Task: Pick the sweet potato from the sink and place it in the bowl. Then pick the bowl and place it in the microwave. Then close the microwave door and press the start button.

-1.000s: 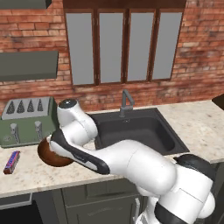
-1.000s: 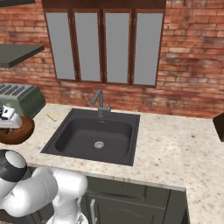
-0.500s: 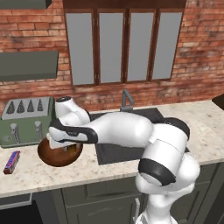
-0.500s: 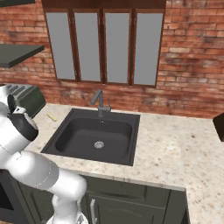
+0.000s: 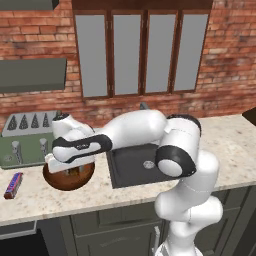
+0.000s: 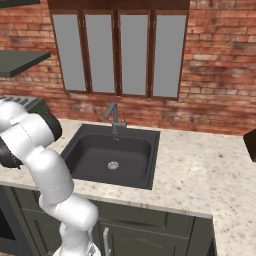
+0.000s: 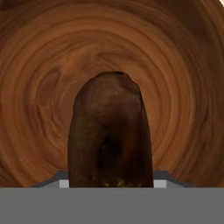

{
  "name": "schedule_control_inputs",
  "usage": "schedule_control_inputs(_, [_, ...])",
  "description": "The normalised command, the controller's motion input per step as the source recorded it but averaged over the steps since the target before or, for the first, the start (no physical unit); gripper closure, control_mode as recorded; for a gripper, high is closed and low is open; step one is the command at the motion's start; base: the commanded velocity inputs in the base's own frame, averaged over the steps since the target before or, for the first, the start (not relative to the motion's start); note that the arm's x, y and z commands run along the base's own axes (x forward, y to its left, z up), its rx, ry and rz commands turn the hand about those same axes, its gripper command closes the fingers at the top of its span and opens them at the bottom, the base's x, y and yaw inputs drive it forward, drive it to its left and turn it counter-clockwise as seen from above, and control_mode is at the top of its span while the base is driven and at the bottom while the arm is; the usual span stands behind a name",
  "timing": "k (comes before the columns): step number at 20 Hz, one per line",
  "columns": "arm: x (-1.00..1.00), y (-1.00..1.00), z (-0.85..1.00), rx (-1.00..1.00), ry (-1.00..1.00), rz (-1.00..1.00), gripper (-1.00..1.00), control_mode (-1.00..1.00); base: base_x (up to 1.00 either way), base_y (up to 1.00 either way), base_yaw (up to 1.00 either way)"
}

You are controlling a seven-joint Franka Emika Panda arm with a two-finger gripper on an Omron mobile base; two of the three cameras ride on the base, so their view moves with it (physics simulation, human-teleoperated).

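The reddish-brown wooden bowl (image 5: 50, 178) stands on the counter left of the sink (image 5: 131, 170), in front of the toaster. My gripper (image 5: 70, 171) hangs down into the bowl from the stretched white arm. In the hand view the dark brown sweet potato (image 7: 110, 131) stands close up between the jaws, with the bowl's ringed wood floor (image 7: 39, 87) right behind it. The jaws look shut on the sweet potato, and the lump itself hides the fingertips. The dark sink (image 6: 112, 155) holds nothing but its round drain. The microwave and its door are out of view.
A green-grey toaster (image 5: 25, 145) stands against the brick wall just behind the bowl. A red-blue candy bar (image 5: 13, 185) lies near the counter's front edge, left of the bowl. The grey faucet (image 6: 114, 117) rises behind the sink. Speckled counter (image 6: 200, 165) runs to the right.
The arm has swung from a low folded pose by the counter's front to a high stretched one across the sink. The hand has stayed over the bowl, jaws unchanged.
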Motion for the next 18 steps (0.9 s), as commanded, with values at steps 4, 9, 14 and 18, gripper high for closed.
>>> schedule_control_inputs(4, [0.1, 0.0, -0.07, 0.0, 0.02, 0.0, -1.0, -1.0, 0.0, 0.0, 0.0])
schedule_control_inputs(9, [0.06, -0.09, 0.0, 0.02, 0.0, 0.0, -1.0, -1.0, 0.0, 0.0, 0.0])
schedule_control_inputs(14, [0.0, -0.48, 0.07, 0.14, 0.0, 0.0, -1.0, -1.0, 0.0, 0.0, 0.0])
schedule_control_inputs(18, [-0.05, -0.87, 0.18, 0.2, 0.0, -0.02, -1.0, -1.0, 0.0, 0.0, 0.0])
